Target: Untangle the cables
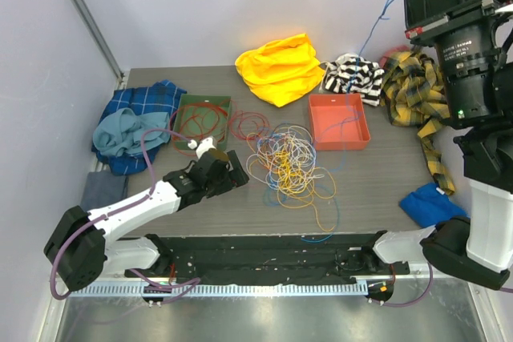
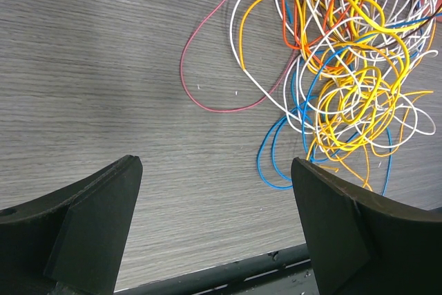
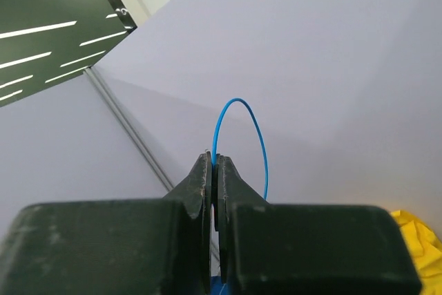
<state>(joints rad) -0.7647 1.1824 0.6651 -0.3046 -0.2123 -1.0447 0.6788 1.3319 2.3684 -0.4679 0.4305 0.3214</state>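
The right gripper (image 3: pixel 215 160), fingers pressed together, pinches a thin blue cable (image 3: pixel 237 100) held high. The left gripper (image 2: pixel 215 165), fingers wide apart, hangs over bare table (image 2: pixel 103 67), just beside the cables (image 2: pixel 345 67) heaped mid-table. The wires look light, limp and slippery, likely to snag, so a free outer loop seems the best hold. Whether the blue strand joins the heap is unclear.

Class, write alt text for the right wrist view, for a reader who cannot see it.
The right hand, shut, pinches a thin blue cable that arches in a loop above its fingertips. Behind is a pale wall; yellow cloth shows at the lower right.
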